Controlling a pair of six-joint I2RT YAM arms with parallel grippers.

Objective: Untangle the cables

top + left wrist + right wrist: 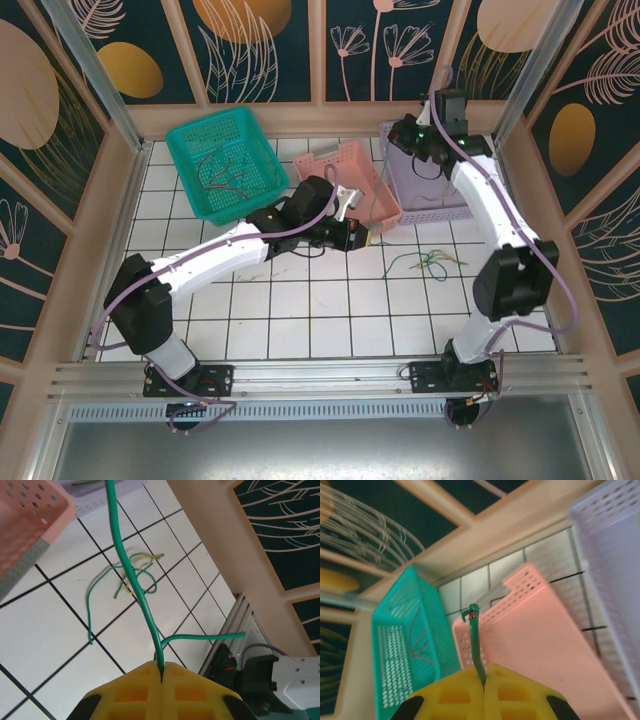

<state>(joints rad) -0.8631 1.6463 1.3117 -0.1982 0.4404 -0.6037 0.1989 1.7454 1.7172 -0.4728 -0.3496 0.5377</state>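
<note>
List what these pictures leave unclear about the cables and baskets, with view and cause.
- Left wrist view: the green cable in the left end effector runs off the top edge; its far end is unseen.
- Top view: the right arm covers part of the lilac basket.
- Right wrist view: wires in the teal basket are blurred; colours unclear.

On the table (300, 300), cables (432, 264) lie — before the rightmost basket (440, 212).

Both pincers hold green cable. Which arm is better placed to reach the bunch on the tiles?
Left, likely: the left pincer sits close to the bunch, facing it. The right pincer is farther back by the lilac basket. Either must first drop its green cable.
</note>
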